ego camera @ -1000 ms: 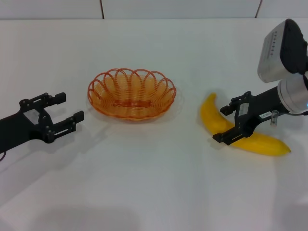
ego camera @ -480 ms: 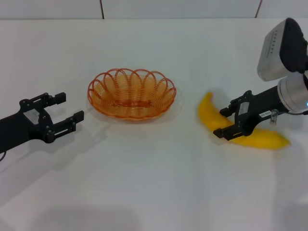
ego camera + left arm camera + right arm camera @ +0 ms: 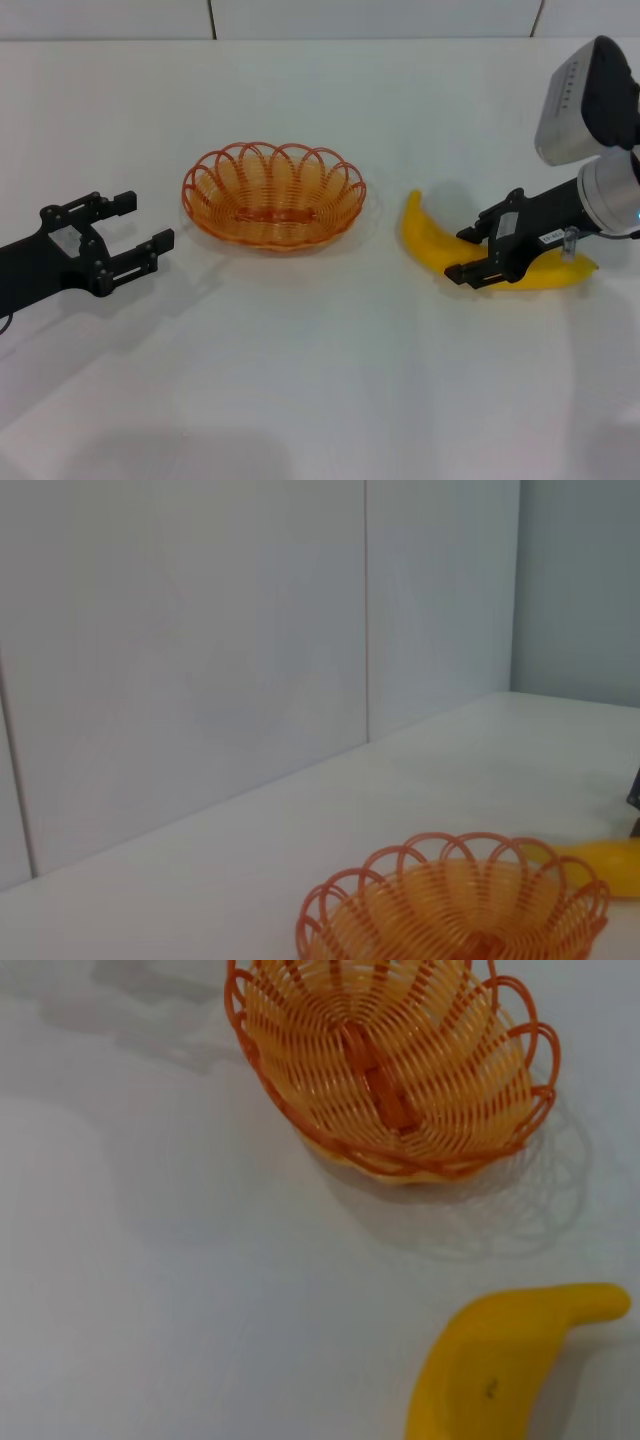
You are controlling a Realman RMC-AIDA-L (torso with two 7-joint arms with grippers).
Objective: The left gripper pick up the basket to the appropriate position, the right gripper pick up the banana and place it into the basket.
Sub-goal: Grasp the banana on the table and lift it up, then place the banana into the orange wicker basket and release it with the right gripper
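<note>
The orange wire basket (image 3: 207, 212) stands empty on the white table, left of centre. My left gripper (image 3: 147, 220) is open and empty, a short way to the left of the basket and apart from it. My right gripper (image 3: 463, 252) is shut on the yellow banana (image 3: 423, 233) around its middle, to the right of the basket; the banana's two ends stick out on either side of the claw. The left wrist view shows the basket (image 3: 420, 910) with the banana's tip (image 3: 600, 865) behind it. The right wrist view shows the basket (image 3: 300, 1040) and the banana (image 3: 490, 1380).
The white table (image 3: 320, 380) stretches wide in front of the basket and the grippers. A white panelled wall (image 3: 370, 18) runs along the table's far edge. Nothing else lies on the table.
My right gripper has closed on the banana, turning it and swinging its right end towards the wall. The left arm and the basket have not moved.
</note>
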